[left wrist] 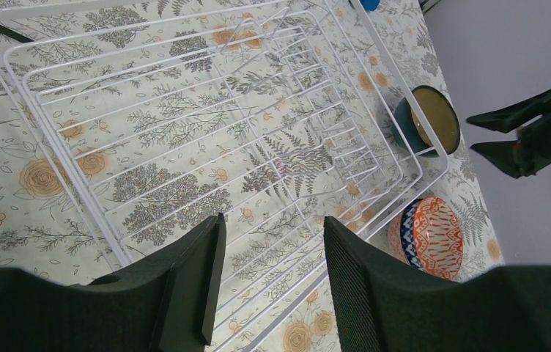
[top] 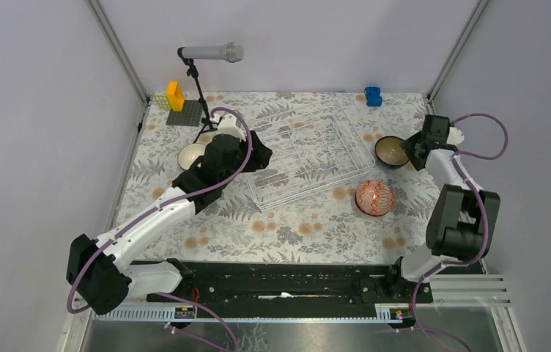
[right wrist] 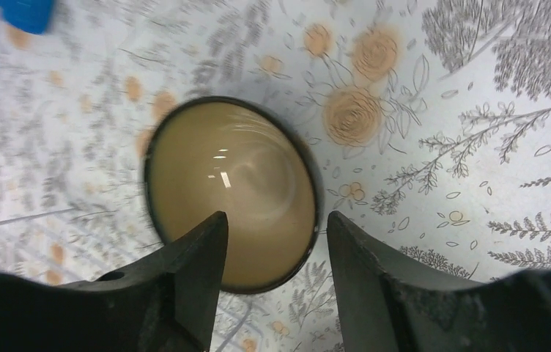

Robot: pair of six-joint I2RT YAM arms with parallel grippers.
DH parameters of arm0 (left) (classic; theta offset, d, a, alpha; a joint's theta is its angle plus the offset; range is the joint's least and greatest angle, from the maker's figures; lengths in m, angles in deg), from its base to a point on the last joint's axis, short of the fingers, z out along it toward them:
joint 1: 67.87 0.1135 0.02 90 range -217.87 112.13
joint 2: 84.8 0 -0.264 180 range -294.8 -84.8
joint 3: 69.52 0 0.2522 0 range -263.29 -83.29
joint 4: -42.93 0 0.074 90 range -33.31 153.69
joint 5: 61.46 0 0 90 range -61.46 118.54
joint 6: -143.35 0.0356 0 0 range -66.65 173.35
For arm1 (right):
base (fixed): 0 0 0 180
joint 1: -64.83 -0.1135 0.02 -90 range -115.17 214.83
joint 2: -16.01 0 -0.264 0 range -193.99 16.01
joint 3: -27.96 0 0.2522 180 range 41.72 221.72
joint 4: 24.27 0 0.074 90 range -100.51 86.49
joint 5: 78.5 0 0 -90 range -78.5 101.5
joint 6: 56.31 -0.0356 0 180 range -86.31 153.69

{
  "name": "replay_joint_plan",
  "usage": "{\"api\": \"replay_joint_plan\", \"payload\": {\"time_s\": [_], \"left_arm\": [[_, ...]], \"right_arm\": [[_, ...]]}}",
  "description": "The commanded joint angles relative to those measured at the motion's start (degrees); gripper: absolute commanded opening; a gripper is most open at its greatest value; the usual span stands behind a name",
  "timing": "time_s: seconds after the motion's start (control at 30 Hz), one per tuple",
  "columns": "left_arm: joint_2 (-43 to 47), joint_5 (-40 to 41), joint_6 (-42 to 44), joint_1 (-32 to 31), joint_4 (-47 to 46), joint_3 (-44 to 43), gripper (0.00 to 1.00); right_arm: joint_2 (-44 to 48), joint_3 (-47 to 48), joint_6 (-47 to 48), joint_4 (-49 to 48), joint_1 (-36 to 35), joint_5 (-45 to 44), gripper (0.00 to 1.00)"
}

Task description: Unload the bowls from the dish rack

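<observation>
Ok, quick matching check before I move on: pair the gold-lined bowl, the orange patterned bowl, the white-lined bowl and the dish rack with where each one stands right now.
Things:
1. gold-lined bowl
2. orange patterned bowl
3. white-lined bowl
4. dish rack

Places:
A. mid-table, no bowl showing in it
B. left of the rack
C. right of the rack, under the open right gripper
D. off the rack's near right corner

Pairs: 1-C, 2-D, 3-B, 4-A

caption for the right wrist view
Open right jaws over a round dark-rimmed ceramic bowl with tan inside, on the floral tablecloth.
</observation>
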Motion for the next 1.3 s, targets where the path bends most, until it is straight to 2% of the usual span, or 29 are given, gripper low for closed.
{"api": "replay_joint_plan", "payload": {"time_s": [0.0,0.1,0.33,0.53,0.63,0.77,0.87,1.0,1.1,1.2,1.27], "left_arm": [[2.7,1.1,0.3,0.1,-1.2,0.3,0.57],[3.4,1.6,0.3,0.1,-1.2,0.7,0.57],[6.9,3.1,0.2,0.1,0.3,1.4,0.57],[13.2,7.5,0.7,0.1,1.1,5.4,0.59],[16.4,11.5,1.7,0.1,0.4,9.0,0.71],[20.8,19.1,2.4,0.1,-2.5,15.2,0.97],[24.7,24.4,4.7,0.1,-7.3,20.9,0.99],[28.1,28.1,8.3,0.1,-17.6,28.7,0.99],[27.6,31.6,17.0,0.1,-31.2,35.4,0.99],[22.6,40.0,28.1,0.4,-45.7,39.8,0.99],[18.5,42.2,32.0,1.1,-48.0,39.2,0.99]], "right_arm": [[10.2,1.1,4.6,-1.5,-0.1,-0.9,0.6],[14.8,-0.9,7.7,-4.9,-0.1,2.2,0.66],[25.2,-12.1,15.1,-22.2,-0.1,18.1,0.99],[33.1,-24.3,18.1,-31.5,-0.1,19.8,1.0],[39.2,-32.9,19.7,-39.4,-0.1,20.2,1.0],[45.7,-44.7,21.2,-51.9,-0.1,19.5,1.0],[49.9,-50.6,25.6,-57.7,-0.1,18.7,1.0],[51.0,-53.6,32.7,-59.1,-0.1,18.7,1.0],[46.5,-55.8,33.1,-65.7,-0.1,18.4,1.0],[40.4,-56.6,33.2,-70.4,-0.1,18.9,1.0],[36.7,-57.4,32.9,-74.9,-0.1,18.9,1.0]]}}
